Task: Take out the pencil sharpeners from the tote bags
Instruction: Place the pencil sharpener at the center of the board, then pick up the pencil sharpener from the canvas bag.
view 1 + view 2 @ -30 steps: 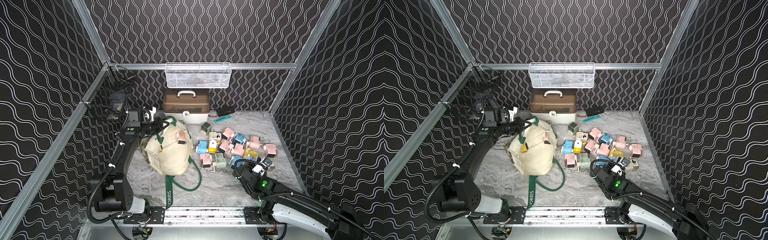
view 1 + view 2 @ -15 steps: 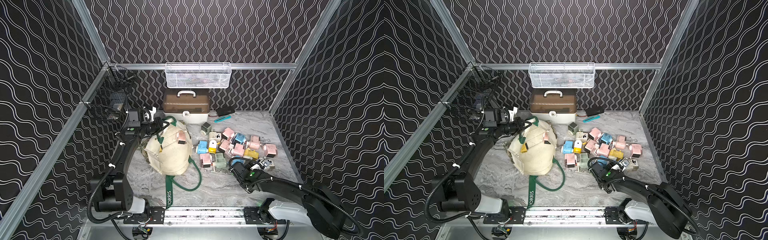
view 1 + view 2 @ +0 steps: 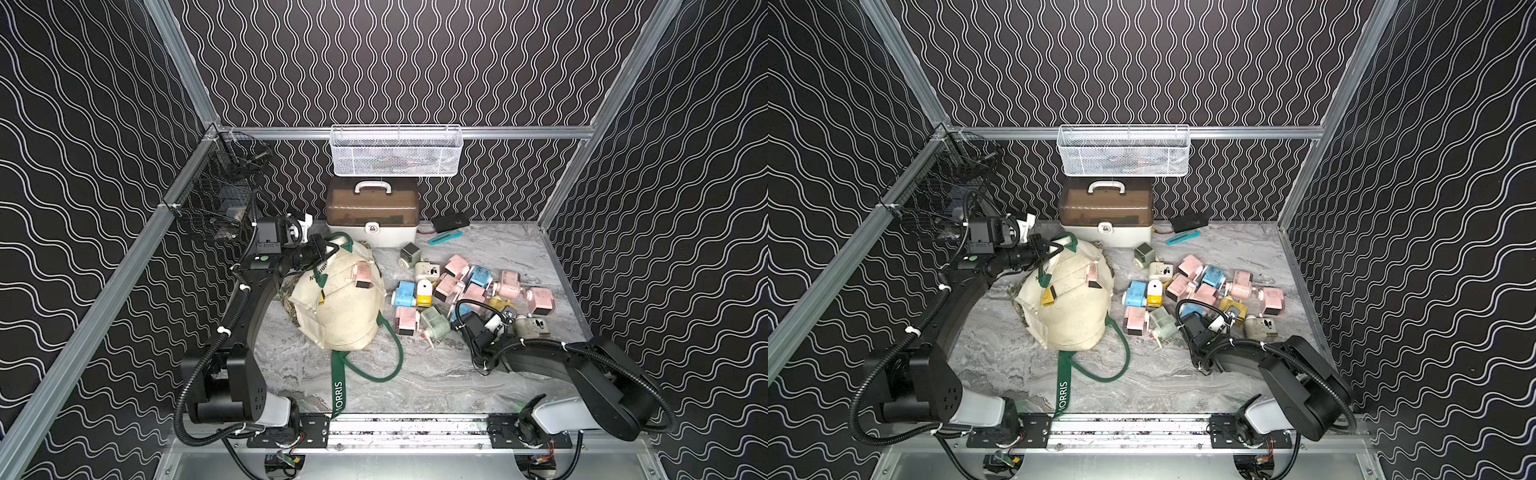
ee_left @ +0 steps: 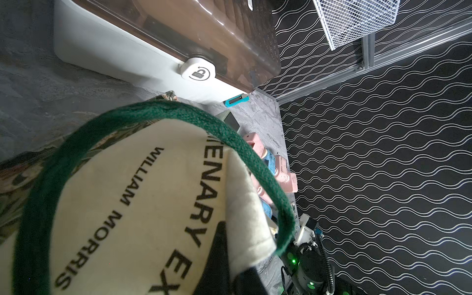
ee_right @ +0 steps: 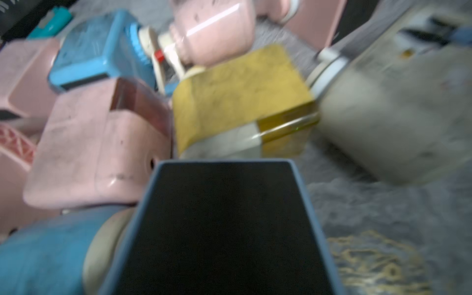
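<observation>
While checking both top views: seeing left gripper (image 3: 328, 251) pinched tight on the upper rim of the tote bag (image 3: 345, 311), bag slumped left of centre on the marble table (image 3: 415, 374), green strap (image 3: 339, 395) trailing toward the front. One pink sharpener (image 3: 363, 274) sitting on the bag's upper fold, a yellow one also still at the bag; remaining pencil sharpeners (image 3: 457, 266) piled on the table just right of the bag. Low at the pile's near edge: right gripper (image 3: 503, 319). Left wrist: dark finger (image 4: 217, 255) clamping cream cloth, strap looping over it, white-and-brown case (image 4: 127, 58) behind. Right wrist: heavy blur; yellow sharpener (image 5: 240, 97) close ahead, dark blue-edged panel (image 5: 224, 224) filling the foreground, possibly another sharpener; can't tell jaw spread or any grip.
</observation>
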You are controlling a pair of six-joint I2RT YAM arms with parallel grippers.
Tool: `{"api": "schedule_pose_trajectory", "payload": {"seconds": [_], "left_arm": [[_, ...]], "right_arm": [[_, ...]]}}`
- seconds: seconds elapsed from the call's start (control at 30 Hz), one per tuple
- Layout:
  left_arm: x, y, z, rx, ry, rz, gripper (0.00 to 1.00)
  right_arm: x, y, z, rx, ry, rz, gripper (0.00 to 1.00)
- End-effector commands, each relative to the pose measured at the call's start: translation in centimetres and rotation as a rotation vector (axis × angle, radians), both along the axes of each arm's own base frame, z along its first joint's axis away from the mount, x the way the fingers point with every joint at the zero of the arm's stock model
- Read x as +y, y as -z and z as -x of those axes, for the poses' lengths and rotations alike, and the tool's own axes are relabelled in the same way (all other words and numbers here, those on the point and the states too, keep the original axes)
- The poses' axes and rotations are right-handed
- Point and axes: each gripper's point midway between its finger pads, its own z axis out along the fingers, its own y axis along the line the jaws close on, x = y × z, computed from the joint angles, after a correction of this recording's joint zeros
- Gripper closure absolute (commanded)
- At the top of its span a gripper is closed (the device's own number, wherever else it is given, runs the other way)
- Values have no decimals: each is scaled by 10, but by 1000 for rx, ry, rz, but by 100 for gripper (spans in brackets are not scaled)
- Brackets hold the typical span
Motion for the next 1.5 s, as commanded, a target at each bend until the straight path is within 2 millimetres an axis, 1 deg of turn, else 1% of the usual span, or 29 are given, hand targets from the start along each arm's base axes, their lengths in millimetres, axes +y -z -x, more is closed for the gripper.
{"api": "schedule_pose_trajectory", "payload": {"seconds": [0.0,0.07,0.17,0.37,0.47,0.53,0.63,0.73,0.83,0.9,0.97,1.1,1.17,1.23,1.3,1.33,1.4,1.47], "left_arm": [[-1,-5,-2,-30,14,-3,100],[-1,-4,-2,-29,13,-3,100],[-1,-4,-2,-28,14,-3,100],[-1,-5,-2,-28,16,2,100],[-1,-5,-2,-29,13,2,100],[-1,-5,-3,-30,15,3,100],[-1,-7,-3,-35,13,6,100],[0,-7,-2,-35,9,4,100],[0,-7,-2,-36,11,0,100],[0,-6,-2,-34,9,0,100],[0,-7,-2,-35,10,1,100],[0,-7,-2,-34,11,4,100],[0,-6,-2,-33,11,5,100],[0,-6,-2,-35,10,5,100],[0,-7,-2,-38,11,5,100],[0,-7,-2,-38,10,6,100],[0,-8,-2,-39,10,5,100],[-1,-8,-2,-38,12,6,100]], "right_arm": [[16,-4,-7,4,-79,-29,19],[13,-10,-5,2,-82,-24,10],[13,-23,-3,-16,-94,-37,5],[12,-53,2,-52,-116,-54,3],[17,-66,3,-67,-152,-69,4],[26,-76,3,-75,-208,-73,5],[56,-95,4,-102,-349,-70,8],[104,-119,13,-138,-549,-42,9],[149,-142,27,-165,-716,-5,10],[178,-152,37,-167,-807,9,11],[211,-158,48,-165,-906,28,11],[278,-161,71,-143,-1116,47,13],[304,-161,76,-142,-1173,59,14],[323,-154,73,-122,-1184,85,15],[336,-134,67,-80,-1176,122,17],[348,-140,64,-95,-1184,112,17],[366,-129,62,-73,-1197,104,19],[381,-121,54,-88,-1195,108,21]]}}
